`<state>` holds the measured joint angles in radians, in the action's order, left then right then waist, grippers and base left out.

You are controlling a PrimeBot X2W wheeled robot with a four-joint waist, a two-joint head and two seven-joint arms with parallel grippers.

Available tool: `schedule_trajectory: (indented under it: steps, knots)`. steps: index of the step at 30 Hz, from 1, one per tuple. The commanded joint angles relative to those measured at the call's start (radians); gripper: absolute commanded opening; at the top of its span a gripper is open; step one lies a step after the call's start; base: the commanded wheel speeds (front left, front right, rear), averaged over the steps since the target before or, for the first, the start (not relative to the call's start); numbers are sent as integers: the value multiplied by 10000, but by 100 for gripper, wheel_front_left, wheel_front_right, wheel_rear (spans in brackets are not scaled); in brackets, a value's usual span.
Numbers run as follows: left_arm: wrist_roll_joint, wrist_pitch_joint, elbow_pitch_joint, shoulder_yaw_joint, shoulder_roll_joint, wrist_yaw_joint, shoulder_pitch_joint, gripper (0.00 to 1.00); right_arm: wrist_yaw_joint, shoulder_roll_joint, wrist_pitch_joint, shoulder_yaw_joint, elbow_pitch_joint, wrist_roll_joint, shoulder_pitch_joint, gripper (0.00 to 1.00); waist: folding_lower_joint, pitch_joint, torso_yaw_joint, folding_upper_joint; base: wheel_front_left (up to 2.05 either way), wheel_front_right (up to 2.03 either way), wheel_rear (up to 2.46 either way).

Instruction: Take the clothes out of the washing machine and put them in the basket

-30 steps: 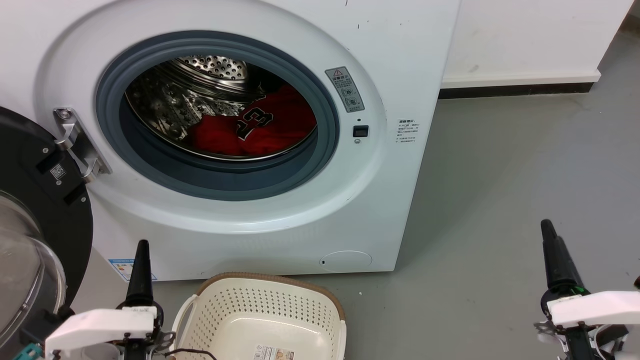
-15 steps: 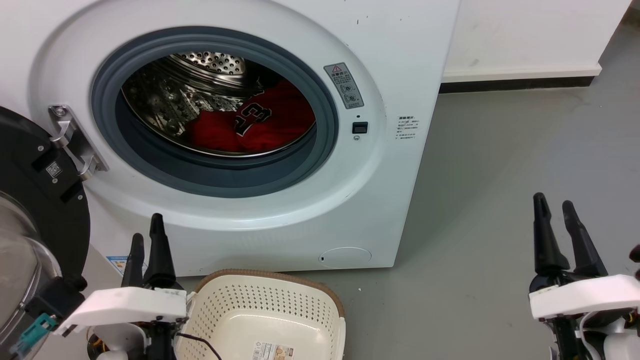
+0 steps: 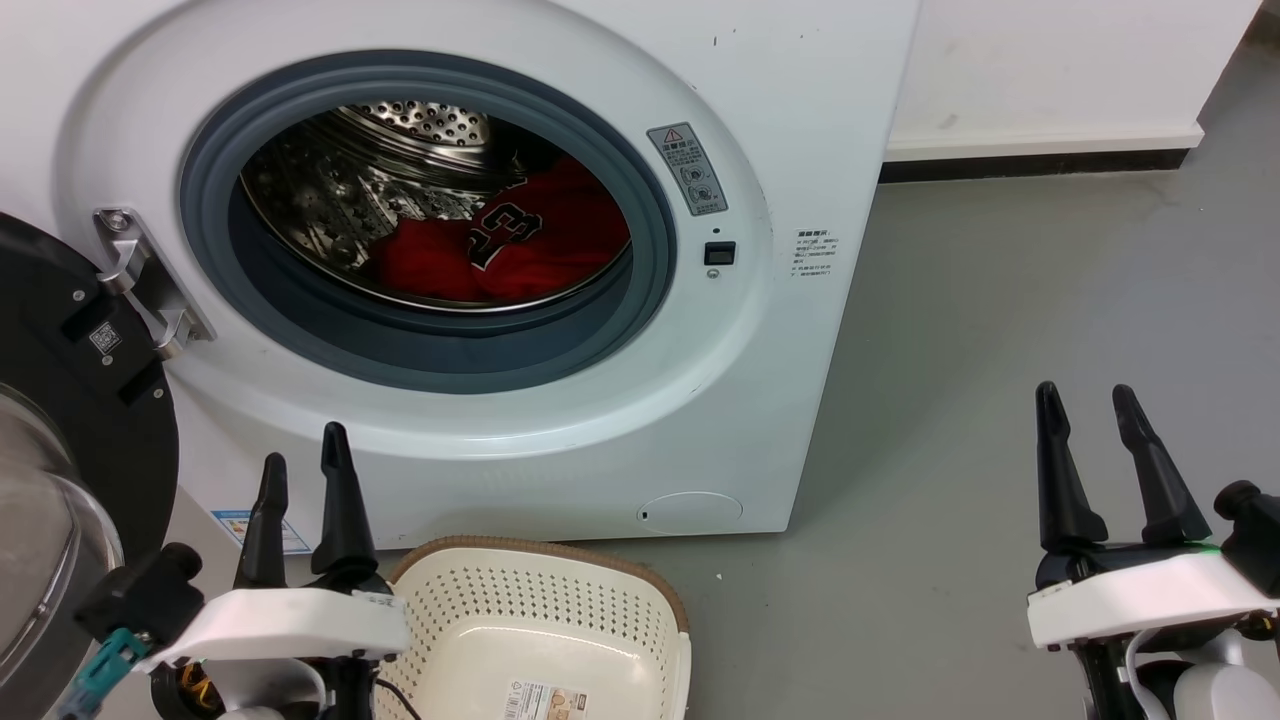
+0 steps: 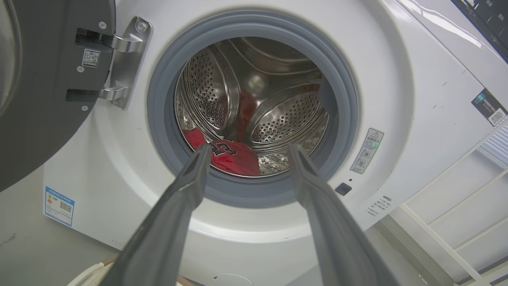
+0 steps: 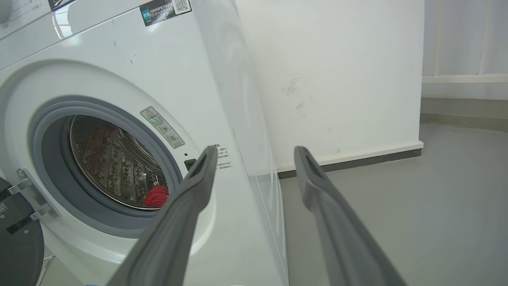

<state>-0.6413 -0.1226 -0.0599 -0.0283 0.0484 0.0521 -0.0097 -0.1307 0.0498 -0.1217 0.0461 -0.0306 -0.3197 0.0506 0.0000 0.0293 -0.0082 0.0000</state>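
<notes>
The white washing machine (image 3: pixel 780 150) stands with its door swung open, and the red clothes (image 3: pixel 520 250) lie at the bottom of its steel drum. A jersey with black numerals (image 3: pixel 505 232) rests beside a plain red cloth (image 3: pixel 425 265). The cream basket (image 3: pixel 560 555) sits on the floor just below the machine's front. My left gripper (image 3: pixel 303 447) is open and empty, left of the basket and below the opening. Its wrist view looks between the left gripper (image 4: pixel 249 147) fingers at the clothes (image 4: pixel 234 157). My right gripper (image 3: pixel 1085 392) is open and empty over the floor, right of the machine.
The black-rimmed glass door (image 3: pixel 60 380) hangs open at the far left, close to my left arm. Grey floor (image 3: pixel 1000 300) stretches right of the machine to a white wall (image 3: pixel 1050 70) with a dark skirting. A white barred frame stands far behind the machine.
Each gripper showed as a single dark spike a second ago; now both show two spread fingers. The right gripper has risen and shifted left, the left one slightly up and right.
</notes>
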Motion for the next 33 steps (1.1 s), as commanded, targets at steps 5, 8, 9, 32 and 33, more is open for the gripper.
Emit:
schedule_trajectory:
  steps: [5,8,9,32,33]
  knots:
    - [1347,-206,-390,442,71,303,4,100,0,11,-210,-93,-209,866,-22,100,0,8,2,0,0,0,0]
    - [1854,-282,-418,757,228,511,51,100,0,11,-288,-99,-217,1286,-52,100,0,19,-6,0,0,0,0]
    - [1984,-314,-408,869,275,594,68,100,0,10,-315,-113,-191,1376,-76,100,0,22,-8,0,0,0,0]
    - [4221,-858,180,2887,1474,2225,153,100,2,5,-863,-356,341,3904,-368,100,0,-31,-82,0,0,0,0]
    - [4238,-876,197,2931,1504,2241,155,100,2,5,-883,-377,348,4013,-376,100,0,-34,-85,0,0,0,0]
